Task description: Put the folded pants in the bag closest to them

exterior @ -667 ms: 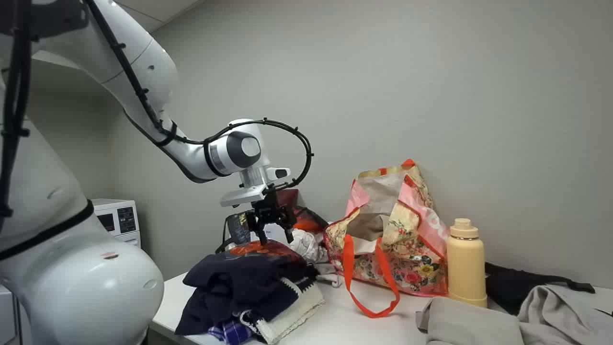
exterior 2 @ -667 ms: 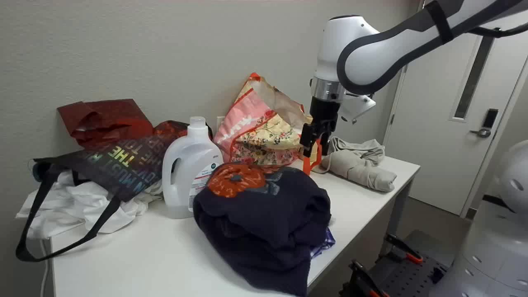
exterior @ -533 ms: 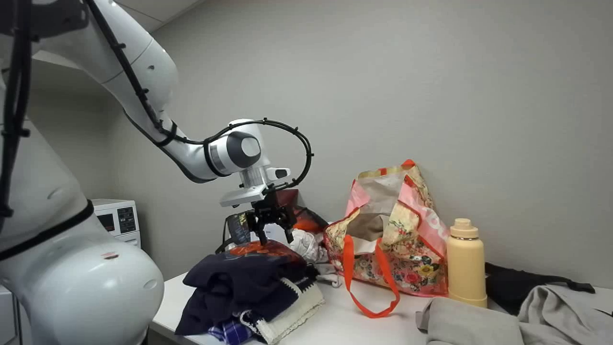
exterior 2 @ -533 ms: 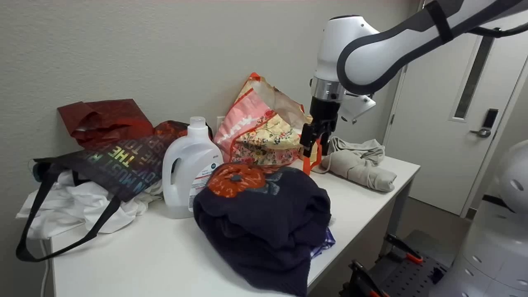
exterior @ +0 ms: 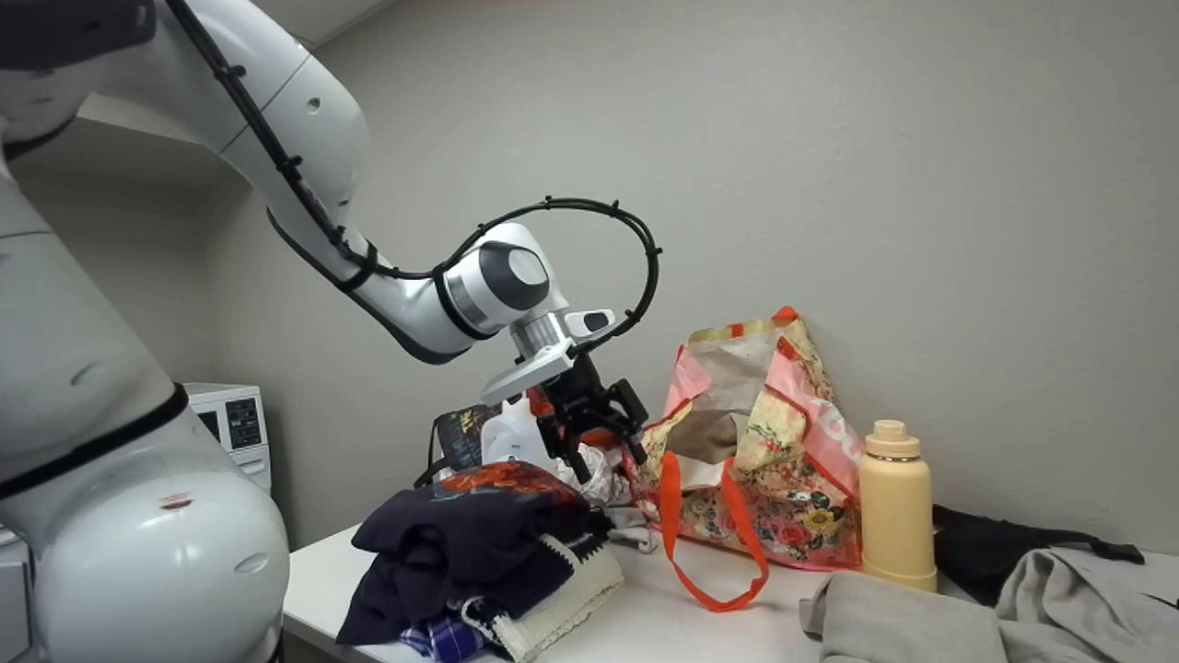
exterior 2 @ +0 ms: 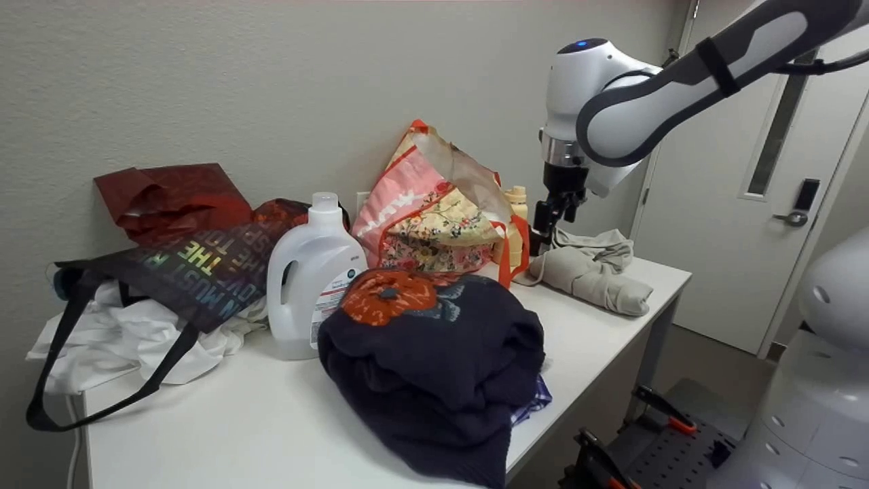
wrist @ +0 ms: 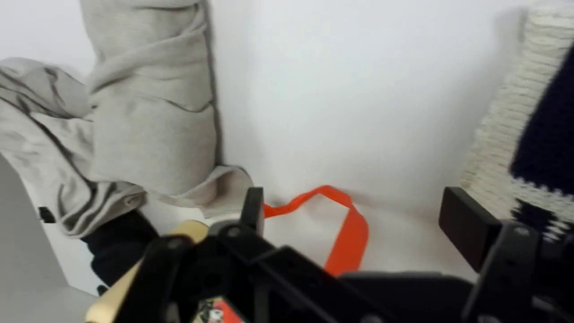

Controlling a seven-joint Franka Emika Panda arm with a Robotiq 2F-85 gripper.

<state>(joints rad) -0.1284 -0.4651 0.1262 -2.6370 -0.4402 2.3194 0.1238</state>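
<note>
Swung rightward and tilted since a moment ago, my claw (exterior: 609, 462) hangs spread wide above the table (exterior: 682, 635). In an exterior view I see the grey folded pants (exterior: 903, 617) lying near right, a navy garment (exterior: 461, 543) near left; farther back stand a yellow bottle (exterior: 896, 506) and, just left, the floral bag (exterior: 778, 470).

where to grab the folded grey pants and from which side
Probably the middle of the rolled part of the folded grey pants, with the pincer coming from above and closing across the roll's narrow width. The roll lies long and low, with white table showing along one long side; looser grey cloth bunches beside the other.
</note>
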